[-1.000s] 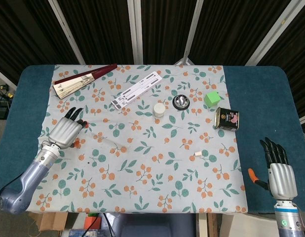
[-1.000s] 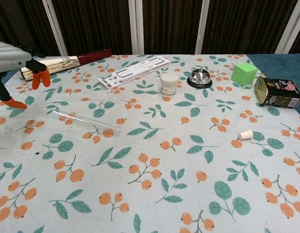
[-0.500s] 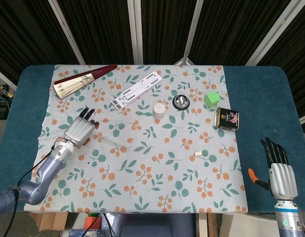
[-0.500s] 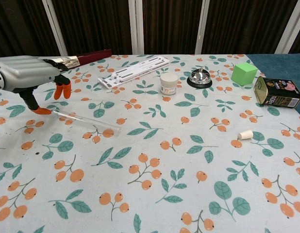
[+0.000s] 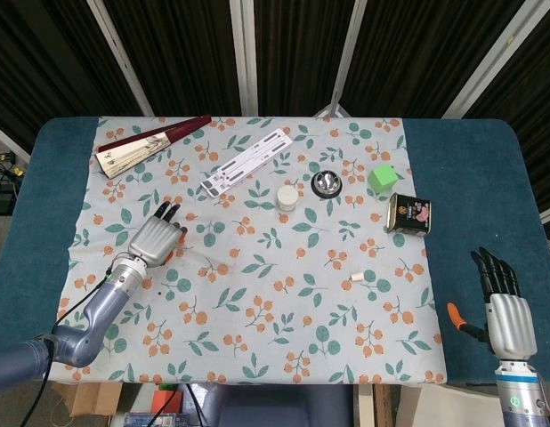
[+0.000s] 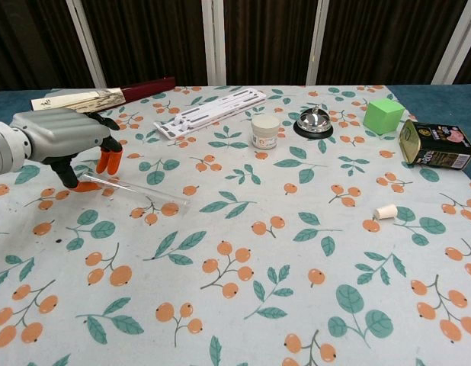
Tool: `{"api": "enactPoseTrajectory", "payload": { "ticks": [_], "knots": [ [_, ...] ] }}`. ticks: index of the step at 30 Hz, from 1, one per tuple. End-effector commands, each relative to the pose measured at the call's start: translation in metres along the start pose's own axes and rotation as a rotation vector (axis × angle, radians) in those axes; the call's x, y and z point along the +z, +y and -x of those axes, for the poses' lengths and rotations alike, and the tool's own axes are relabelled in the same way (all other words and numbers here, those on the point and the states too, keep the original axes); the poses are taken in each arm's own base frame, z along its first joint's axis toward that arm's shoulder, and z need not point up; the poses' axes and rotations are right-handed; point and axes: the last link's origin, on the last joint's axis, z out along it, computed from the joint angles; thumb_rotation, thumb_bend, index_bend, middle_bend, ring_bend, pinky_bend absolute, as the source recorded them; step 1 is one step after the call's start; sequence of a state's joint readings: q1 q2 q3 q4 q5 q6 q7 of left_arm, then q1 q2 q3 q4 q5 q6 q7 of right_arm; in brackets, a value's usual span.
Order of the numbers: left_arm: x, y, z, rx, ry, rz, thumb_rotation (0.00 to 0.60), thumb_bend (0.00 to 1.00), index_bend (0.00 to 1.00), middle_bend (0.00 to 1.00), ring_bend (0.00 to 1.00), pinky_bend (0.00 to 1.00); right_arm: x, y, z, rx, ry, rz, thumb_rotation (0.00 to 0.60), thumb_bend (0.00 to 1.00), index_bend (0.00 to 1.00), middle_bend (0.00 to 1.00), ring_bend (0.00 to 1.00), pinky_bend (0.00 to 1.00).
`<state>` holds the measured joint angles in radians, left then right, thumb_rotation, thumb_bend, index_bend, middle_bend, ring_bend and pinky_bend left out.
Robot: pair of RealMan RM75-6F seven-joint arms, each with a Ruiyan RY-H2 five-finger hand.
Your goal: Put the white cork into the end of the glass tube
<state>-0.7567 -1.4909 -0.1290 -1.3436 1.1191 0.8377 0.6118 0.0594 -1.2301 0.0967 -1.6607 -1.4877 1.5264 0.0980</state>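
We see a small jar (image 6: 265, 131), a bell (image 6: 315, 120), a green cube (image 6: 383, 115) and a tin (image 6: 434, 145) on the bench (image 5: 471, 169). Our left hand (image 6: 64, 137) hovers, fingers apart, over the glass tube (image 6: 132, 191); the white cork (image 6: 386, 212) lies well apart. Our right hand (image 5: 505, 307) rests with its fingers straight, holding nothing.

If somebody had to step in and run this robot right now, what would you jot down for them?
Left hand: open, over the far-left end of the glass tube, thumb down beside it; not gripping yet as far as I can tell.
Right hand: open, idle off the right edge of the cloth, holding nothing.
Glass tube lies flat on the cloth, left side.
White cork lies loose on the right side, far from the tube.
Done: nothing yet.
Left: grip the tube, pick up the cork, push it into the tube's end.
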Motion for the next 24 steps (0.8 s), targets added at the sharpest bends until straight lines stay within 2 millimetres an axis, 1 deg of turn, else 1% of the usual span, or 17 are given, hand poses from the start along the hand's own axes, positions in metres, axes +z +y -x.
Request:
{"api": "enactPoseTrajectory", "payload": {
  "ticks": [1, 8, 19, 22, 24],
  "knots": [
    [0.0013, 0.0004, 0.0009, 0.002, -0.002, -0.001, 0.600, 0.42, 0.45, 0.45, 0.05, 0.00, -0.0002, -0.0004, 0.0000, 0.003, 0.001, -0.002, 0.600, 0.35, 0.00, 0.00, 0.00, 0.00],
    [0.0042, 0.0011, 0.0038, 0.009, -0.014, -0.004, 0.600, 0.42, 0.43, 0.43, 0.05, 0.00, -0.0004, -0.0004, -0.0001, 0.008, 0.002, 0.001, 0.600, 0.35, 0.00, 0.00, 0.00, 0.00],
    [0.0072, 0.0082, 0.0032, 0.012, -0.017, 0.012, 0.600, 0.43, 0.43, 0.43, 0.05, 0.00, -0.0007, -0.0020, 0.0000, 0.018, 0.004, -0.001, 0.600, 0.35, 0.00, 0.00, 0.00, 0.00],
    [0.0072, 0.0097, 0.0036, 0.014, -0.016, 0.014, 0.600, 0.45, 0.47, 0.48, 0.07, 0.00, -0.0007, -0.0023, -0.0003, 0.018, 0.008, -0.005, 0.600, 0.35, 0.00, 0.00, 0.00, 0.00],
    [0.0071, 0.0100, 0.0038, 0.014, -0.013, 0.012, 0.600, 0.48, 0.53, 0.55, 0.10, 0.00, -0.0008, -0.0023, -0.0004, 0.018, 0.010, -0.005, 0.600, 0.35, 0.00, 0.00, 0.00, 0.00]
  ]
}}
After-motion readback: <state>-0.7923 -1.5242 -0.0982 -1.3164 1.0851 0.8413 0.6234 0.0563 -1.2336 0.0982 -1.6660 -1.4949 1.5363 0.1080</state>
